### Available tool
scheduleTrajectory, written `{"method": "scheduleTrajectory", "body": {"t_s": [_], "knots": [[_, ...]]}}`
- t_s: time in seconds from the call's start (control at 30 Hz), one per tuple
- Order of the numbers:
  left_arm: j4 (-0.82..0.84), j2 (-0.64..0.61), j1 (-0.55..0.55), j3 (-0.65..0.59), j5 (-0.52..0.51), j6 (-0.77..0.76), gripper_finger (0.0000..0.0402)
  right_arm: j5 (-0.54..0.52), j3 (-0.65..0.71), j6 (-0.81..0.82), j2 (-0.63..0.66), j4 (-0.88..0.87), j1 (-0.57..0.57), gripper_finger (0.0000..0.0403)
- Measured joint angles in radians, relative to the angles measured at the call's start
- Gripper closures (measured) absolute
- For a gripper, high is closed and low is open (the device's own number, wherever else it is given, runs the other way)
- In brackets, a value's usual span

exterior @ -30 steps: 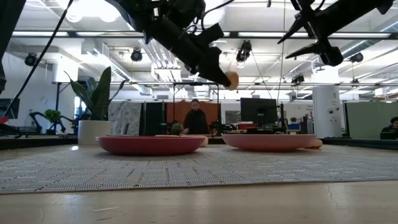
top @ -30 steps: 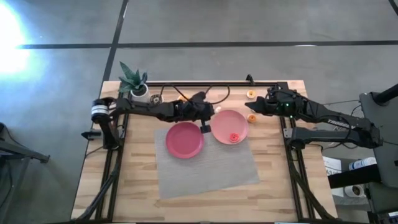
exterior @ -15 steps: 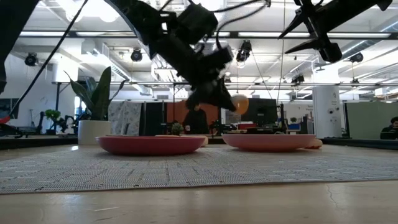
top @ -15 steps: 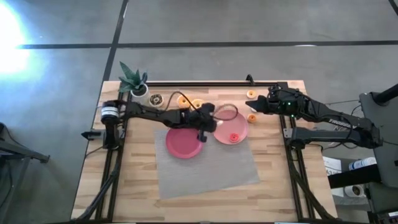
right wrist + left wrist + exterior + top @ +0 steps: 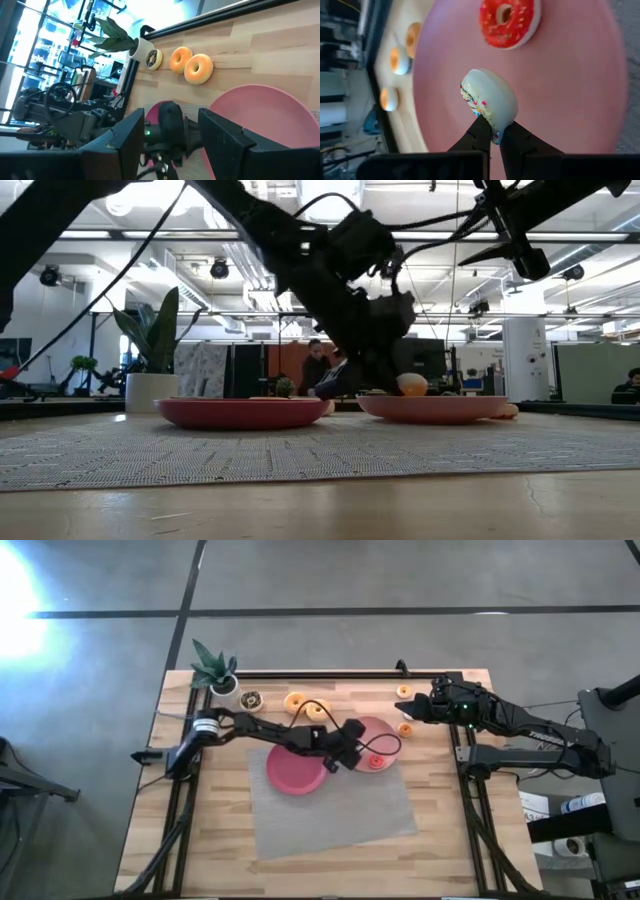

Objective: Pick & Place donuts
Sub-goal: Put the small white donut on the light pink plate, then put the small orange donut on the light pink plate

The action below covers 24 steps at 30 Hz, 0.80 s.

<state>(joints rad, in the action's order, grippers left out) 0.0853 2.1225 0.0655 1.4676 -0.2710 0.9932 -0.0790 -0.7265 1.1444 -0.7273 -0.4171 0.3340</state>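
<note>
A white-iced donut with sprinkles (image 5: pixel 490 102) (image 5: pixel 412 385) hangs just over the pink plate (image 5: pixel 385 735), with my left gripper (image 5: pixel 492 142) (image 5: pixel 352 750) shut on it. A red-iced donut (image 5: pixel 509 20) (image 5: pixel 376 761) lies flat on that plate. The magenta plate (image 5: pixel 292 772) sits beside it on the left. Two orange donuts (image 5: pixel 294 700) (image 5: pixel 315 708) and a dark brown one (image 5: pixel 252 698) lie on the wood at the back. My right gripper (image 5: pixel 403 712) hovers open at the pink plate's far right, between two tiny orange donuts (image 5: pixel 403 691) (image 5: pixel 405 729). My left gripper pinches the white-iced donut by its rim (image 5: pixel 495 131) between the two fingertips, coming slanting down from the table's left. The donut stands on edge beyond the fingertips, close over the pink plate. Whether it touches the plate I cannot tell.
A grey mat (image 5: pixel 335 810) lies under both plates. A potted green plant (image 5: pixel 213 668) stands at the back left corner. A black rail (image 5: pixel 340 674) runs along the far edge. Bare mat lies toward the near edge.
My left gripper has gone down and toward the table's right, from high between the plates to low over the pink plate. It rolled about its own line on the way and stayed shut on the white-iced donut, which now sits just over the plate.
</note>
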Motion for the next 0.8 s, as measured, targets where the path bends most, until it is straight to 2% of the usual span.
{"method": "scheduleTrajectory", "body": {"t_s": [0.13, 0.27, 0.6, 0.8], "knots": [[0.176, 0.025, 0.001, 0.090, 0.042, -0.072, 0.0399, 0.000, 0.000, -0.005, 0.000, -0.006, 0.000, 0.0225], [0.182, 0.029, 0.000, 0.127, 0.045, -0.084, 0.0389, 0.000, 0.000, -0.016, 0.000, -0.023, 0.000, 0.0225], [0.253, 0.029, -0.003, 0.133, 0.061, -0.152, 0.0278, 0.000, 0.000, -0.023, -0.001, -0.029, 0.000, 0.0225], [0.303, 0.008, -0.005, 0.132, 0.065, -0.181, 0.0256, 0.000, 0.000, -0.030, -0.001, -0.029, 0.000, 0.0225]]}}
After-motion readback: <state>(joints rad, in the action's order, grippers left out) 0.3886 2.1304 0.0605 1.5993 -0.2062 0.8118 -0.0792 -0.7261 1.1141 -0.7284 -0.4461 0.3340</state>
